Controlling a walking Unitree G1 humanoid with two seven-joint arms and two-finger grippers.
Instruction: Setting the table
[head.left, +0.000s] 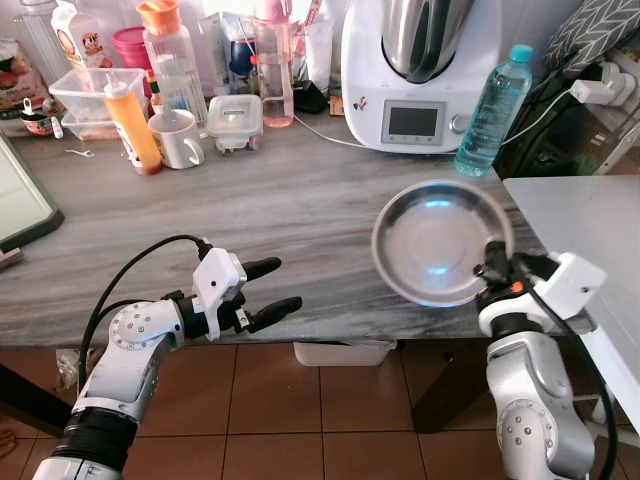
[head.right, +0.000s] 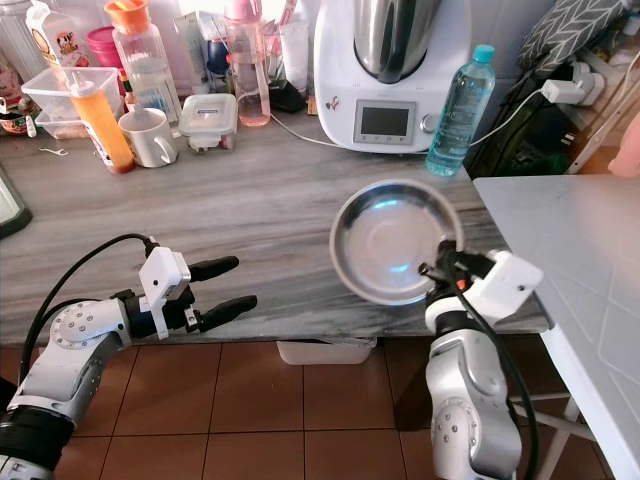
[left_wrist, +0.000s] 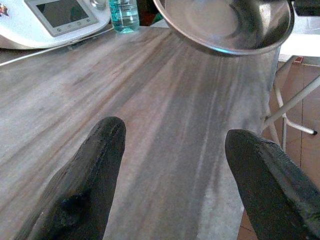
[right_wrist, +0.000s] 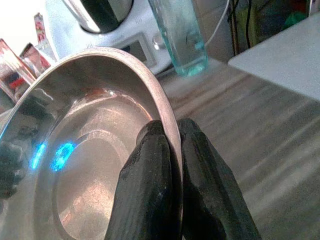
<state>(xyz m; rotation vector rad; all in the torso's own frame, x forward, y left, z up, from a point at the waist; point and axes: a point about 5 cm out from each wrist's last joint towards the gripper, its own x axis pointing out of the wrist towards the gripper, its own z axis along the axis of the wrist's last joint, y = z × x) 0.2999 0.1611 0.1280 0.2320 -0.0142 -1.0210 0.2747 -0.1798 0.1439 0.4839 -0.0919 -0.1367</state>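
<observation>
carrying step: right gripper (head.left: 492, 268) pinches the bowl (head.left: 440, 240) rim, seemingly lifted off the counter (head.left: 300, 200); left gripper (head.left: 268, 290) spread, empty; next, set it down level.

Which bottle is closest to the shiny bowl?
The clear blue water bottle with the turquoise cap, beside the white kitchen machine. The orange bottle stands far from the steel bowl.

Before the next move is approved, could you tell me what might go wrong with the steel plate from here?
1. The right gripper pinches the steel plate only at its rim, so the tilted plate could slip or swing.
2. The water bottle stands close behind the plate; a sweep that way might topple it.
3. The plate hangs near the counter edge, so a drop could reach the tiled floor.
</observation>
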